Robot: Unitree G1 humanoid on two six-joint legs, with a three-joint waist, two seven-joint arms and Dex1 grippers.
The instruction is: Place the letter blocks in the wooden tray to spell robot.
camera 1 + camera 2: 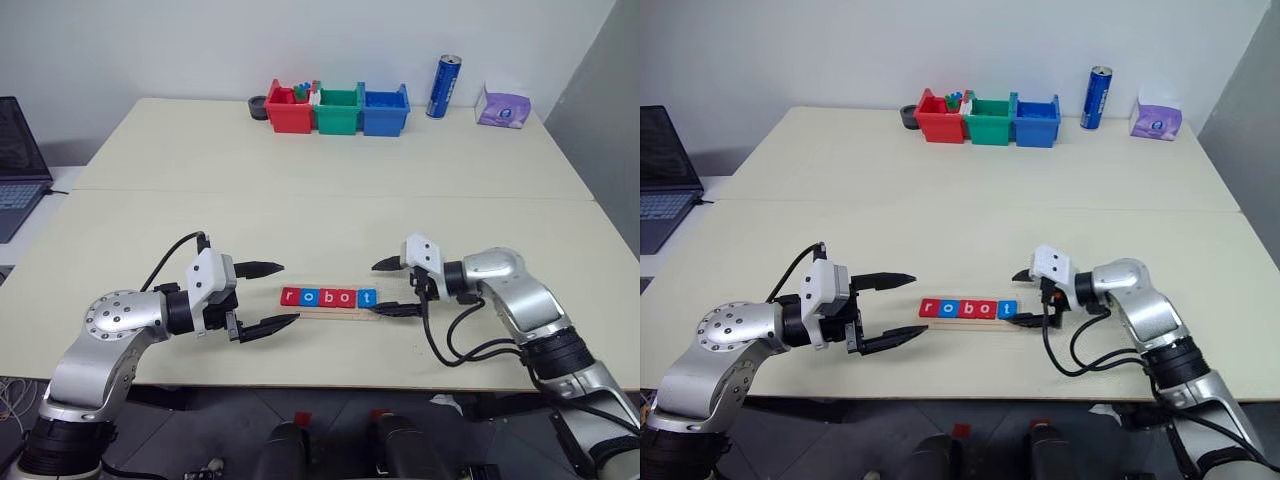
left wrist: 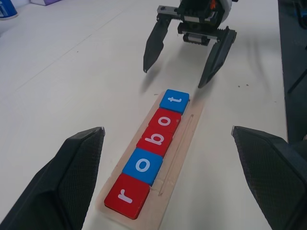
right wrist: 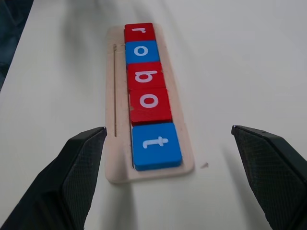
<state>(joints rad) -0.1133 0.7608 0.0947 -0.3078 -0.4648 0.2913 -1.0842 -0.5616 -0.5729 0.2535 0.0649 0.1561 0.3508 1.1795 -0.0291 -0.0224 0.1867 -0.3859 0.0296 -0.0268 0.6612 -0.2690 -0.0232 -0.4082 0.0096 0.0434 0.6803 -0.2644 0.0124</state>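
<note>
We see the wooden tray point(image 1: 335, 312) lying near the front edge of the pale tabletop point(image 1: 320, 200), between our two arms, with the five letter blocks point(image 1: 329, 297) sitting in it edge to edge: a red r, a blue o, a red b, a red o and a blue t. Our left claw point(image 1: 268, 296) hangs just beside the r end of the tray with its two fingers spread wide and nothing between them. Our right claw point(image 1: 389, 287) hangs at the t end, also spread wide and empty, both fingers raised above the tabletop, one toward the back and the other toward the front by the tray's end. Nothing lies between either claw and the blocks. Well apart, along the far edge of the tabletop, stand a red bin point(image 1: 289, 108), a green bin point(image 1: 339, 110) and a blue bin point(image 1: 385, 110) in a row, a blue can point(image 1: 444, 87) upright to their right, and a purple tissue pack point(image 1: 503, 106) beyond it. A laptop point(image 1: 18, 165) sits off to our left.
</note>
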